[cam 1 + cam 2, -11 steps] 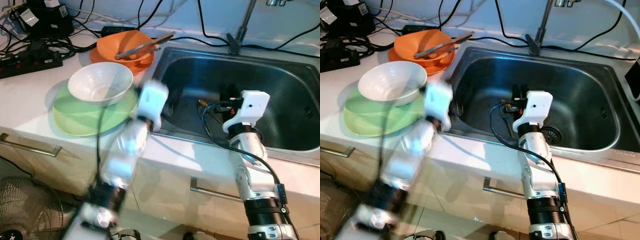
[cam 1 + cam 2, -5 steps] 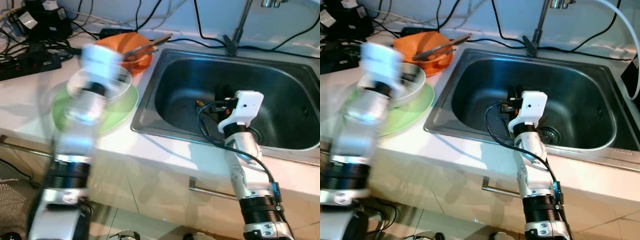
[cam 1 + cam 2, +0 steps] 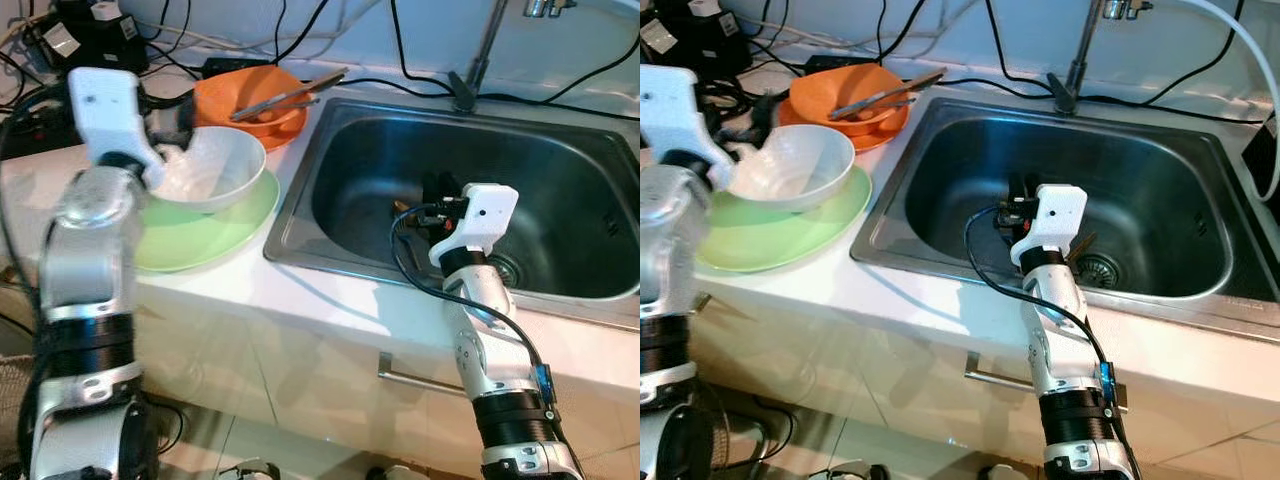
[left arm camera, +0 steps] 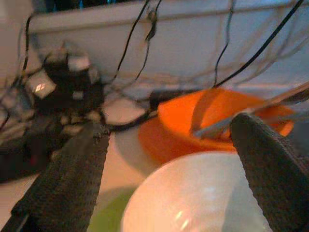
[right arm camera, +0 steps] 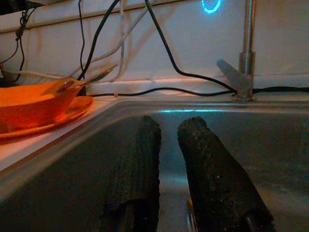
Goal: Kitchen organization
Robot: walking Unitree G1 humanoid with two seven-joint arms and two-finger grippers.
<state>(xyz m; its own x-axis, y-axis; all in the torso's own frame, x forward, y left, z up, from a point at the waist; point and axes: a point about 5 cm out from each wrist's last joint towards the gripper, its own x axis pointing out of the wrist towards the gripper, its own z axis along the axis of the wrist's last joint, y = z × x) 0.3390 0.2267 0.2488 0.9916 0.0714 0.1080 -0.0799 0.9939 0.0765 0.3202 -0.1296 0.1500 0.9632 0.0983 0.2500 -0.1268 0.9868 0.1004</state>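
A white bowl (image 3: pixel 212 168) sits on a green plate (image 3: pixel 205 228) on the counter left of the sink. Behind it, an orange bowl (image 3: pixel 252 92) on an orange plate holds metal utensils (image 3: pixel 288 92). My left gripper (image 4: pixel 169 126) is open, its fingers (image 4: pixel 79 164) spread wide over the white bowl's far rim, pointing toward the orange bowl. My right gripper (image 3: pixel 436 192) hangs low inside the steel sink (image 3: pixel 560 170), its fingers (image 5: pixel 140 159) close together with only a narrow slit between them. Thin brown sticks (image 3: pixel 1081 241) lie on the sink floor beside it.
Black cables and a power strip (image 3: pixel 40 125) crowd the counter's back left. The tap's stem (image 3: pixel 478 60) rises behind the sink. Drawer handles (image 3: pixel 415 378) run along the cabinet front below the counter edge.
My left arm has swung from the sink's front left corner across to the left and now stands over the white bowl. The right gripper has stayed in the sink.
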